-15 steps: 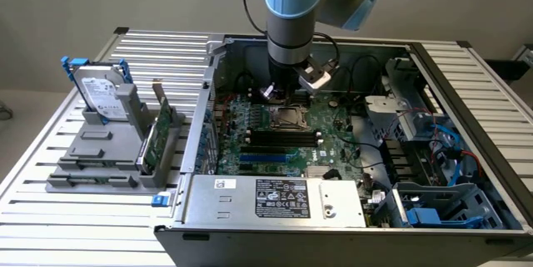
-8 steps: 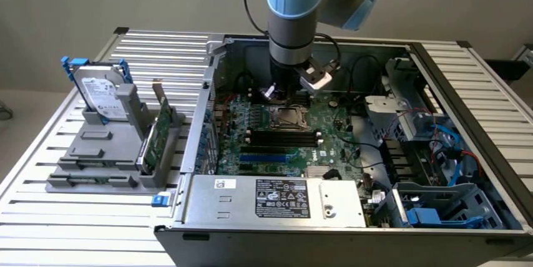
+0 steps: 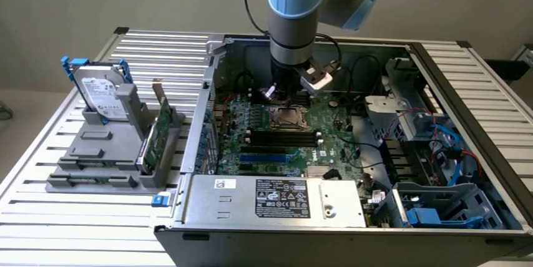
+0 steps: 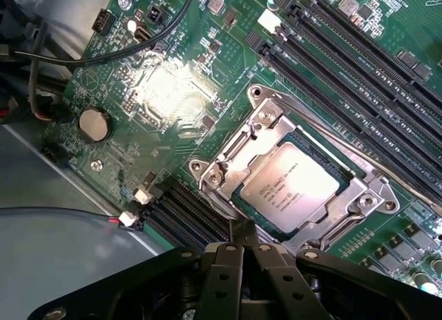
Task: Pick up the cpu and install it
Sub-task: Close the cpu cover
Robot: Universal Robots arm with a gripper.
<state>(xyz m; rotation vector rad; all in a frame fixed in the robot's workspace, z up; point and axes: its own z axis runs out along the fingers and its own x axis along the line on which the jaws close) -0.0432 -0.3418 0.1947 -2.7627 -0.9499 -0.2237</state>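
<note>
Cpu sits in the socket; gripper shut and empty just beside the socket's edge.

Gripper point(image 4: 242, 245) fingers are pressed together with nothing between them. Their tips hover at one edge of the socket frame point(image 4: 259, 123), near the middle of the motherboard point(image 4: 138, 126). The cpu point(image 4: 300, 189) lies flat inside that frame, silver lid and print up, just beyond the fingertips toward the RAM slots point(image 4: 345, 78), close but not touching them. The chip is near square with no real long axis, and its edges run parallel to the frame's. Judged from this, the seating looks done, and the frame's load plate looks closed around the chip. The computer case point(image 3: 466, 92) holds the board. On the slatted table point(image 3: 50, 217), at the exterior view's left, a gray holder point(image 3: 96, 155) carries an upright hard drive point(image 3: 102, 95).
</note>
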